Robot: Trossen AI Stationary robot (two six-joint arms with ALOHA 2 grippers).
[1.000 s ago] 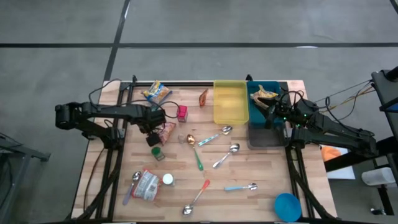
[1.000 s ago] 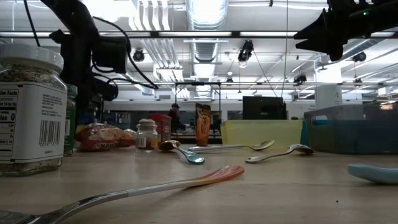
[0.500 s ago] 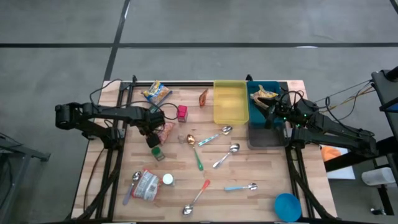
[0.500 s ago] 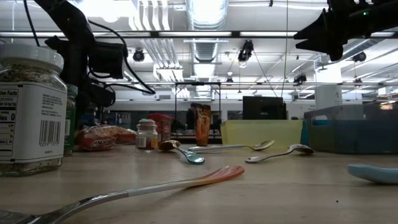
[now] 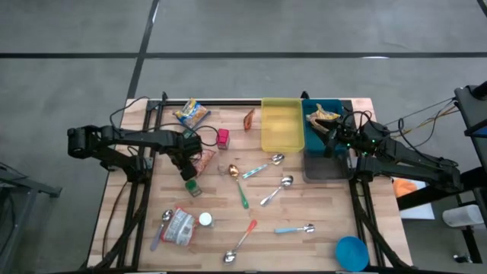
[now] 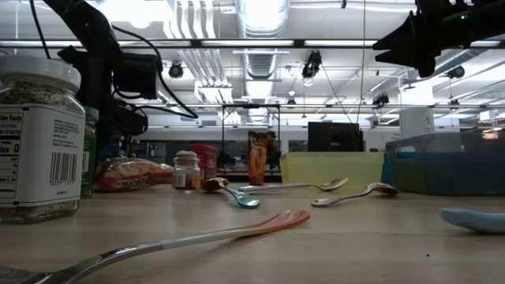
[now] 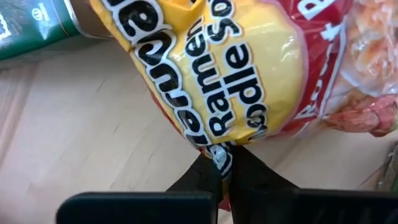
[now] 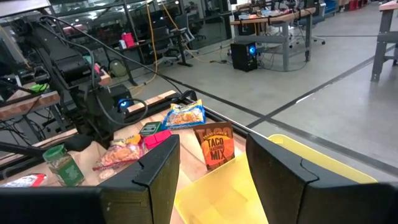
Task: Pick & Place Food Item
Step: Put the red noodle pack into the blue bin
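Your left gripper (image 7: 225, 167) was down on the tabletop (image 5: 327, 205), its jaws pinched shut on the edge of the ramen noodle packet (image 7: 231, 68) — the wrist view showed the crimped seam of the wrapper caught between the two dark fingers (image 7: 202, 177). From above, that packet (image 5: 202, 160) lay on the left part of the tabletop, just beside the green-lidded jar (image 5: 192, 186) and near the small pink box (image 5: 222, 138). Your right gripper (image 8: 208, 171) hung over the blue bin (image 5: 326, 166) at the tabletop's far right side, jaws parted with nothing between them. Beside that bin sat the yellow bin (image 5: 282, 125), and a taco mix packet (image 8: 213, 144) stood just outside its wall. Spoons (image 5: 275, 190) lay scattered across the middle of the tabletop — well apart from the ramen noodle packet.
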